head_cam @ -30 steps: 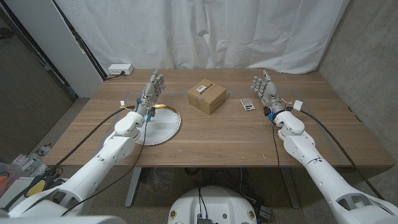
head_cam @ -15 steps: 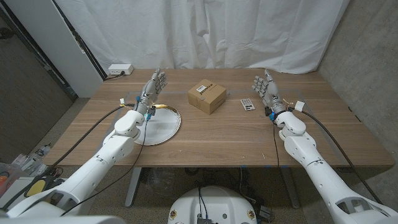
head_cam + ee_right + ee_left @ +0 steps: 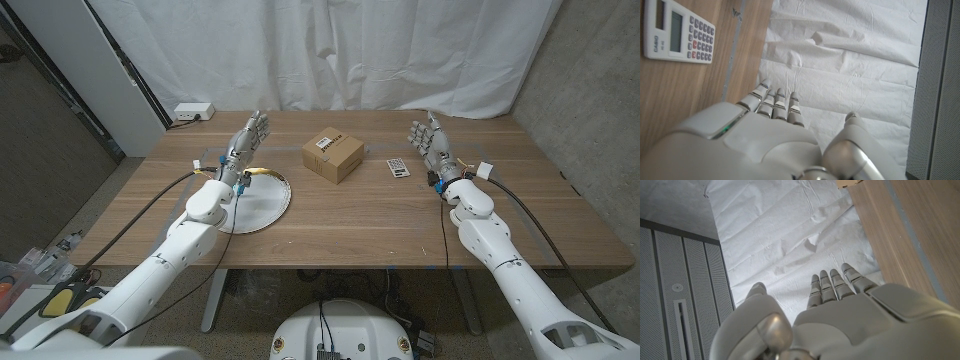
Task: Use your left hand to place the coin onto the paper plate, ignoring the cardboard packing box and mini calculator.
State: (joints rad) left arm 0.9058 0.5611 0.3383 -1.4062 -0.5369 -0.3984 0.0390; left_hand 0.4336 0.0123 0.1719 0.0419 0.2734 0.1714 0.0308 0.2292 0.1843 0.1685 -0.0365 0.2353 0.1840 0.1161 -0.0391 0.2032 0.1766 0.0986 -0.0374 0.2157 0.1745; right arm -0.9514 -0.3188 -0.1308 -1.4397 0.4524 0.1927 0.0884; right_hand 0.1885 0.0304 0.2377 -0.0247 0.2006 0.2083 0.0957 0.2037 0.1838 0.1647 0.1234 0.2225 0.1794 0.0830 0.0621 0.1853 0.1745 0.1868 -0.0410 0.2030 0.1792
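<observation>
The white paper plate (image 3: pixel 268 208) lies on the table's left half. A small golden glint (image 3: pixel 262 172) sits at the plate's far rim beside my left wrist; I cannot tell whether it is the coin. My left hand (image 3: pixel 248 138) is raised just beyond the plate with its fingers straight and apart, holding nothing; the left wrist view also shows the left hand (image 3: pixel 840 315) empty. My right hand (image 3: pixel 425 140) is raised on the right side, with nothing in it. In the right wrist view the right hand (image 3: pixel 765 145) has its fingers extended.
The cardboard packing box (image 3: pixel 332 155) stands at mid-table, right of the plate. The mini calculator (image 3: pixel 398 168) lies between the box and my right hand, and the calculator (image 3: pixel 677 32) also appears in the right wrist view. A white power strip (image 3: pixel 193 112) sits at the far left corner.
</observation>
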